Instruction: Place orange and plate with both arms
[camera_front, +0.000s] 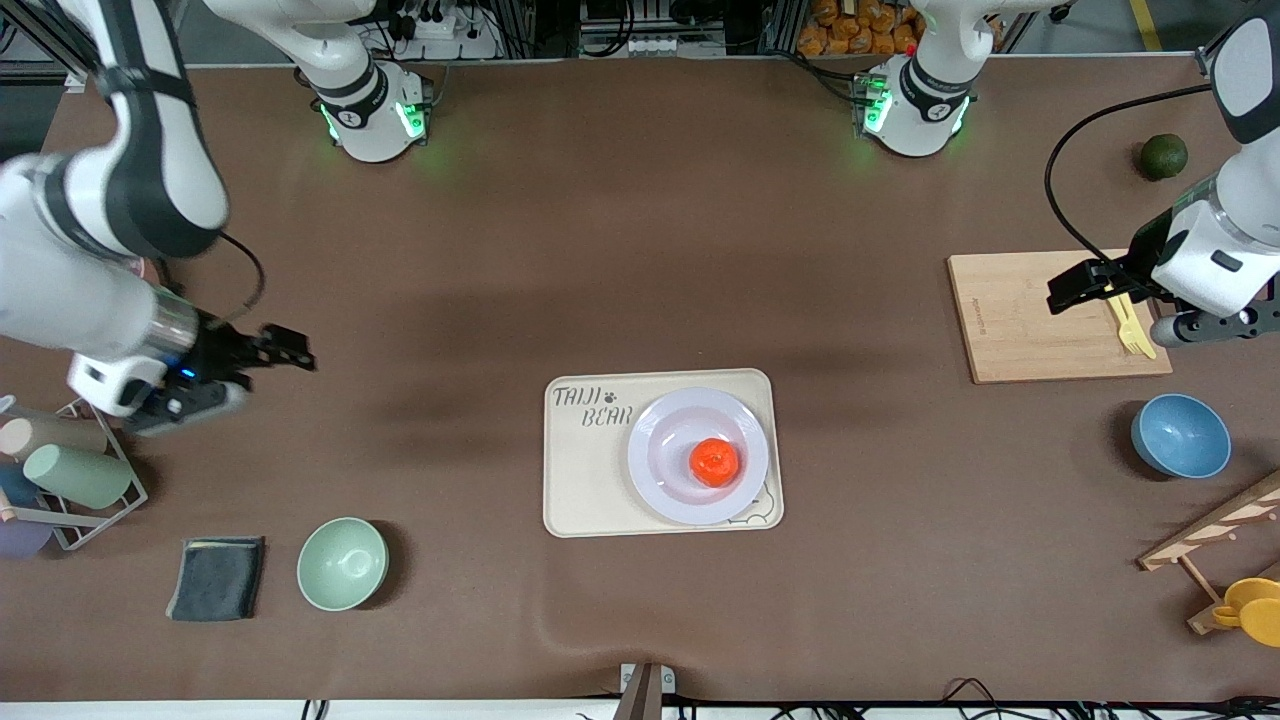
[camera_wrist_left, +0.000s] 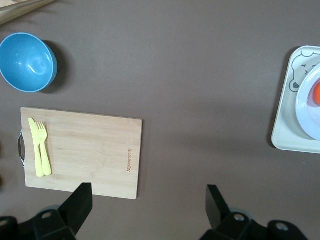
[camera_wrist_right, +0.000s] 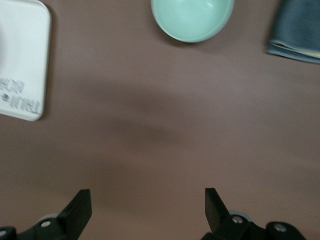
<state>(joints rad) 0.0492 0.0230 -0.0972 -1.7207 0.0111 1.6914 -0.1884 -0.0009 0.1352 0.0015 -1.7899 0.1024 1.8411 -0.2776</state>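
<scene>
The bright orange (camera_front: 714, 461) lies in the middle of the pale round plate (camera_front: 665, 440), which rests on a cream bear-print tray (camera_front: 585, 480) at mid-table. My left gripper (camera_front: 1075, 287) hangs open and empty over the wooden cutting board's edge, toward the left arm's end. In the left wrist view its open gripper (camera_wrist_left: 148, 200) is over bare table, with the plate (camera_wrist_left: 309, 107) and a sliver of the orange (camera_wrist_left: 317, 94) at the frame's edge. My right gripper (camera_front: 285, 350) hovers open and empty over bare table toward the right arm's end; its wrist view shows the gripper (camera_wrist_right: 148, 205) above the brown table top.
A cutting board (camera_front: 1040, 315) carries a yellow fork and knife (camera_front: 1128, 322). A blue bowl (camera_front: 1180, 435), a dark green fruit (camera_front: 1164, 156) and a wooden rack (camera_front: 1210, 540) stand at that end. A green bowl (camera_front: 342, 563), dark cloth (camera_front: 217, 577) and cup rack (camera_front: 70, 475) occupy the other end.
</scene>
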